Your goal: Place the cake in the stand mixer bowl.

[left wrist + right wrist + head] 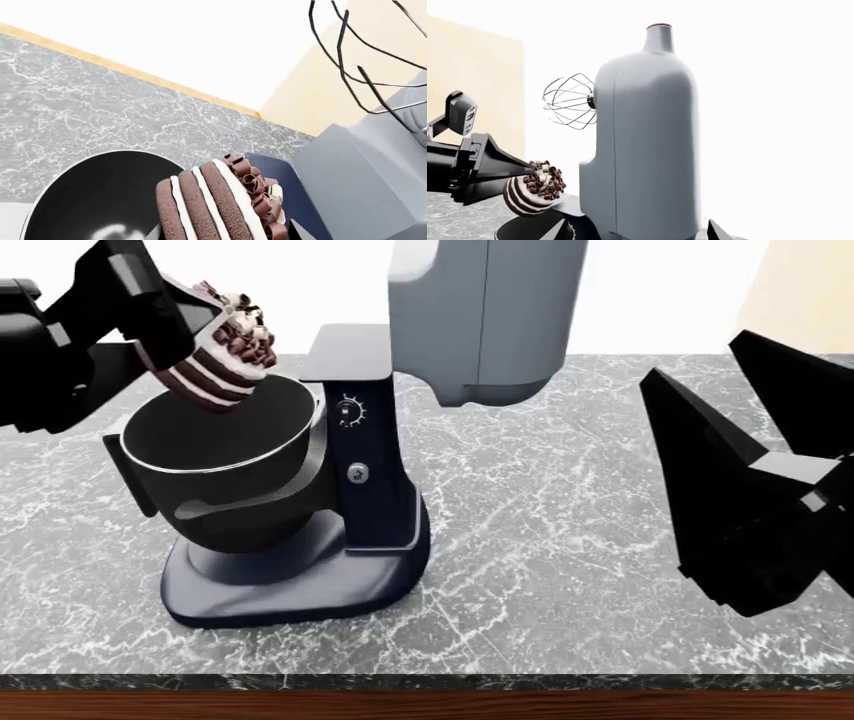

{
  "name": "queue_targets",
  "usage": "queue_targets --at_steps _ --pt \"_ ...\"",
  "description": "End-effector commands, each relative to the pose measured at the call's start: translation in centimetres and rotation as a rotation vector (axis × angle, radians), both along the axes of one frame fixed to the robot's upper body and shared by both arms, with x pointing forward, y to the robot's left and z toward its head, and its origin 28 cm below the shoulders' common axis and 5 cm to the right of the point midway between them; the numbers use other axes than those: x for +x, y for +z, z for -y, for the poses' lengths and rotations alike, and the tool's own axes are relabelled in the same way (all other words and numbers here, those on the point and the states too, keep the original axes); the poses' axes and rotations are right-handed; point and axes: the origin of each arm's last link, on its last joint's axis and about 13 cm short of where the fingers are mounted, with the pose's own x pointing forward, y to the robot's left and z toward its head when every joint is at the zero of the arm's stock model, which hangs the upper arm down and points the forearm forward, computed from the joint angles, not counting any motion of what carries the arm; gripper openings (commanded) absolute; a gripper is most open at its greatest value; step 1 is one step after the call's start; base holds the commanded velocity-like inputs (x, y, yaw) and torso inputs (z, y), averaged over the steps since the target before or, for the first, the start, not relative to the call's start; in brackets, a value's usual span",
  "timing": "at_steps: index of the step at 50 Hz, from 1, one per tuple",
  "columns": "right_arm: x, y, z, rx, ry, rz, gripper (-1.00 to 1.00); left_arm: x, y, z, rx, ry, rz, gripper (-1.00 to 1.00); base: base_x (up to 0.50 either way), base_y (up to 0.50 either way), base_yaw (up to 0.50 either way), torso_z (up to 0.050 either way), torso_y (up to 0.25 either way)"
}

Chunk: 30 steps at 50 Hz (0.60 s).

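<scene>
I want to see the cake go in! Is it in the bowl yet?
Not yet. Done: the left gripper has picked up the cake and holds it tilted on its side. Happening now: the cake hangs over the bowl, near its rim. Left: letting it go inside. The right gripper waits off to the side.

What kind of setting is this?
Likely a simulated kitchen counter: a grey marble worktop, a stand mixer with its whisk tilted up, and a cake held over the stand mixer bowl.

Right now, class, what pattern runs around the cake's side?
Alternating dark brown and white stripes on the cake, clearest in the left wrist view.
</scene>
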Motion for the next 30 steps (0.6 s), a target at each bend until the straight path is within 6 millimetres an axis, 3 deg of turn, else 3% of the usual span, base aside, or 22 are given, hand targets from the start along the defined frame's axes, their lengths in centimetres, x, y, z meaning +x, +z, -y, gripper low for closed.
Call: queue_targets --at_steps 1,30 --pt "0.1 -0.1 0.0 0.001 0.001 -0.004 1.00 0.7 0.5 -0.1 -0.008 0.029 -0.002 -1.00 0.00 0.00 0.00 0.000 0.000" --pt "0.1 -0.1 0.1 0.014 -0.002 -0.003 1.00 3.8 -0.5 0.2 0.079 0.105 -0.079 -1.00 0.00 0.00 0.00 0.000 0.001"
